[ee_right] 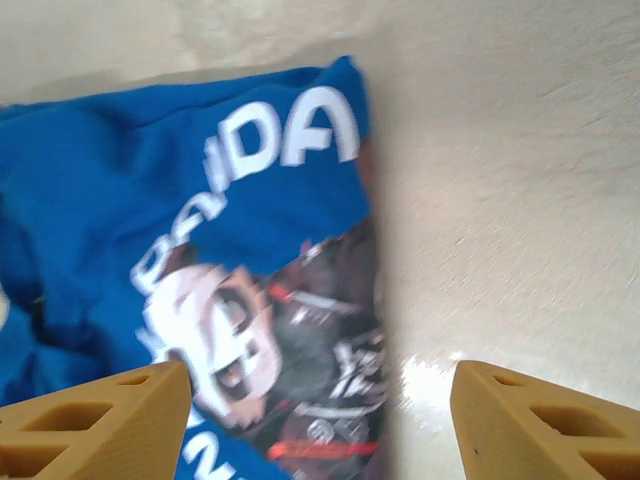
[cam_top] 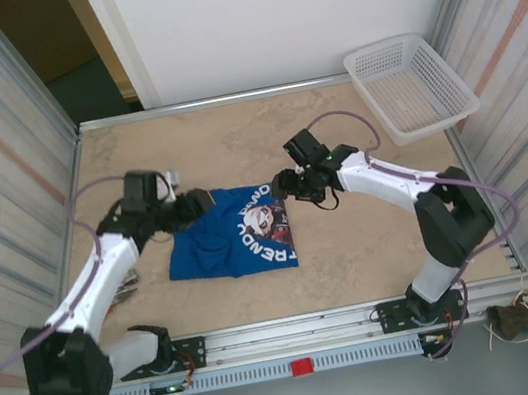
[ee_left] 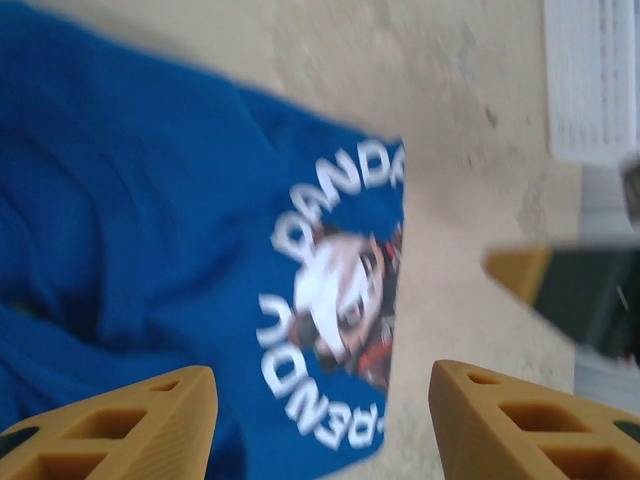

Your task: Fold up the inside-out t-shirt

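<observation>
The royal-blue t-shirt (cam_top: 231, 231) lies bunched into a rough rectangle at the table's centre, its graphic print and white lettering (cam_top: 266, 219) facing up on its right half. My left gripper (cam_top: 188, 208) hovers over the shirt's upper left corner, open, with nothing between its tan fingers (ee_left: 150, 420). My right gripper (cam_top: 289, 185) hangs just off the shirt's upper right corner, open and empty. The left wrist view shows the print (ee_left: 345, 300) below the jaws. In the right wrist view the shirt's right edge (ee_right: 365, 330) runs between the fingers (ee_right: 110, 420), with bare table to its right.
A white lattice basket (cam_top: 410, 87) stands at the back right corner of the beige table (cam_top: 374, 250). Metal rails edge the table, and striped walls close in both sides. Bare table surrounds the shirt on all sides.
</observation>
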